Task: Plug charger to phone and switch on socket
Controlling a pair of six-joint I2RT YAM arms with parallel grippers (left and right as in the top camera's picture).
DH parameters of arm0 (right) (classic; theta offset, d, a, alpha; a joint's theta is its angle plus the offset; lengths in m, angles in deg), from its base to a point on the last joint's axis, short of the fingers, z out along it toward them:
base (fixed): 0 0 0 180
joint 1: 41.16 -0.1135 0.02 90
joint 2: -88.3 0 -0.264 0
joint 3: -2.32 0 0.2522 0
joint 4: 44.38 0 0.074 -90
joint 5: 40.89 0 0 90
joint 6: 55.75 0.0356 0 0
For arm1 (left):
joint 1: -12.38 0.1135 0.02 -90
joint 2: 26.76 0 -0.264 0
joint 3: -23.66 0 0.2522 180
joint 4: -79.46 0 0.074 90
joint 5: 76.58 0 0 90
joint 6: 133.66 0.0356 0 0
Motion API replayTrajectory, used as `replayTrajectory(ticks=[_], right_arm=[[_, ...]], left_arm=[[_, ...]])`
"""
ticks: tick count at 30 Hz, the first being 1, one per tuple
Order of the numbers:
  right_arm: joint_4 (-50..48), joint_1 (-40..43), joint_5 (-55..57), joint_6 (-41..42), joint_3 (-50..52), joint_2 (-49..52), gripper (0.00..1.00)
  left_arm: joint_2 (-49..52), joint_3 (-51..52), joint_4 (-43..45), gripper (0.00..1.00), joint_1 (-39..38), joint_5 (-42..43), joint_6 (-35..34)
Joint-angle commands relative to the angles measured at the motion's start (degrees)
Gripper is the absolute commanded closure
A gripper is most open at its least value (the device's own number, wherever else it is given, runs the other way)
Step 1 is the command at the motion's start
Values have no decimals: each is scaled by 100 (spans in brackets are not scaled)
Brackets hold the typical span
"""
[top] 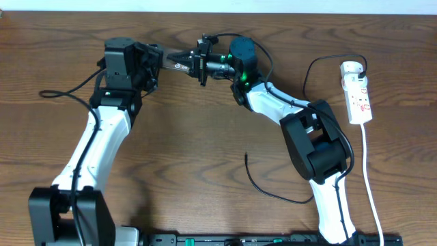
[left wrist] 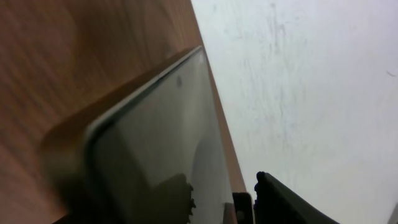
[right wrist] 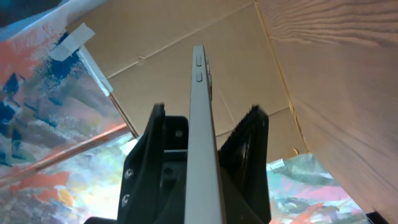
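Note:
The phone (top: 179, 63) is held in the air at the back of the table, between my two grippers. My right gripper (top: 202, 63) is shut on its right end; in the right wrist view the phone (right wrist: 202, 124) stands edge-on between the two fingers (right wrist: 202, 186). My left gripper (top: 156, 65) is at the phone's left end and looks open: in the left wrist view the phone's glass face (left wrist: 161, 137) fills the left and a gap separates it from the one finger in view (left wrist: 273, 202). The charger (top: 263, 188), a black cable, lies on the table with its free tip (top: 246, 156) loose. The socket (top: 359, 96) lies at the far right.
A white adapter (top: 351, 67) sits in the socket's far end, with black cable looping from it (top: 311, 68). The socket's white cord (top: 369, 178) runs toward the front edge. A black cable (top: 65, 92) trails left of my left arm. A pale wall lies beyond the table's back edge.

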Motion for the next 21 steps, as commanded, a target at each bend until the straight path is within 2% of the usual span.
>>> replayTrajectory(ticks=[1, 21], right_arm=[[-9, 79, 26, 37, -55, -37, 99], [-9, 142, -7, 37, -55, -37, 99]], left_arm=[[98, -17, 181, 41, 7, 232, 94], [133, -17, 505, 41, 13, 811, 48]])
